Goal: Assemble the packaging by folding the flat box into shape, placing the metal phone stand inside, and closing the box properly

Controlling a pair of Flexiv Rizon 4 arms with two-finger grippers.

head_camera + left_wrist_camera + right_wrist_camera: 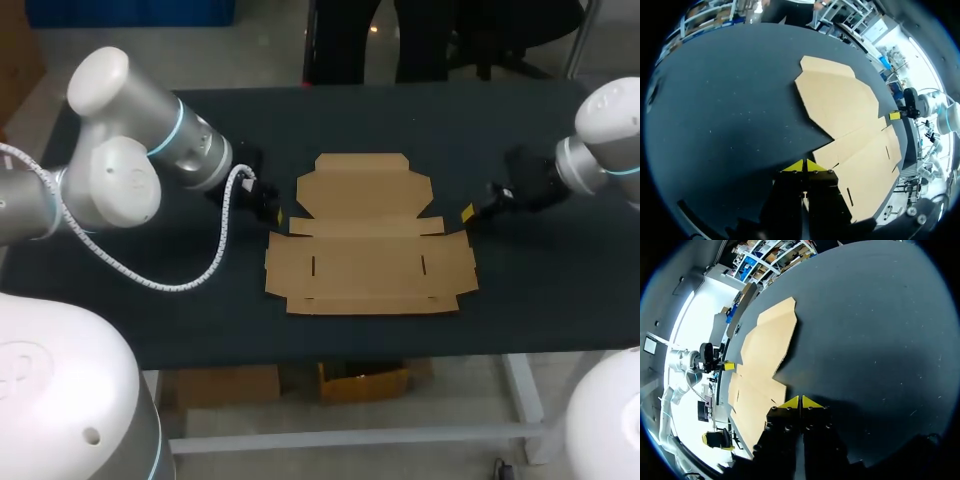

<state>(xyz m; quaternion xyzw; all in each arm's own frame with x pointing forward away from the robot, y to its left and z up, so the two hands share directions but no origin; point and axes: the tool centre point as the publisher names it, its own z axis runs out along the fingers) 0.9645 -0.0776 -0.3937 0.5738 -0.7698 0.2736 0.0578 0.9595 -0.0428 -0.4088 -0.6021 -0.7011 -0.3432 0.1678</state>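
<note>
Closest in, my white left arm [110, 180] bulks large at the near left, and the white right arm [610, 130] comes in opposite. On the head view, the flat brown cardboard box [368, 240] lies unfolded in the middle of the black table [540, 300], flaps spread flat. The left claw [272, 212] sits just beside the box's left edge and the right claw [468, 212] just beside its right edge.

Over to the left wrist view: the left claw [803, 166] is clenched, yellow tips pressed together on nothing. The box [840, 100] stretches away just ahead and to one side. The right claw [895, 115] shows at its far edge.

Right wrist view now: the right claw [800, 402] is clenched too, tips together and empty. A corner of the box [765, 350] lies just ahead, and the left claw [729, 366] is beyond the cardboard.
</note>
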